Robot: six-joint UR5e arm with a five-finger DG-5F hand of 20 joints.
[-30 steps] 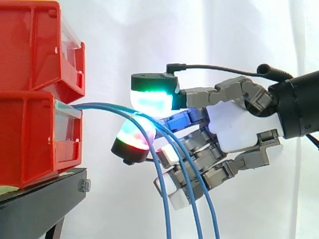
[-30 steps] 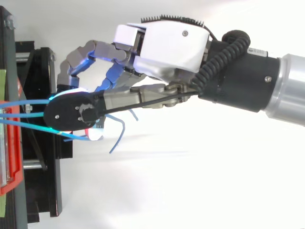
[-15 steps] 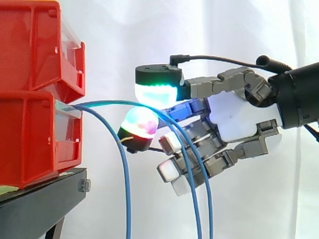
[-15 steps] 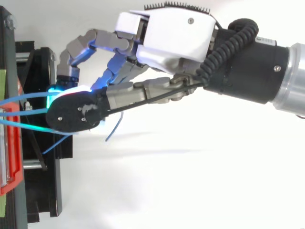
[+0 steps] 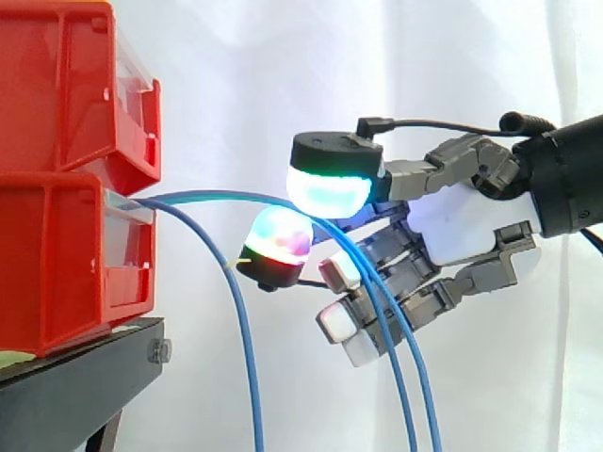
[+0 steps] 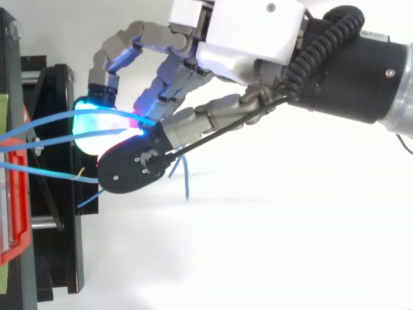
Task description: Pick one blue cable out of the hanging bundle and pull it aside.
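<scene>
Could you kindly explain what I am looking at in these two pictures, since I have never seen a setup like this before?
This is a robot arm carrying a hand with a thumb and fingers. The glowing pads are its own fingertips. One picture is taken from beside the work, level with it; the other looks down from above. At the left, red bins are stacked on a black stand before a white curtain. Out of the lower bin come two blue cables that arch across to the hand, whose curled fingers seem hooked round them, and then hang down. A third blue cable hangs by itself nearer the bins, apart from the hand.
</scene>
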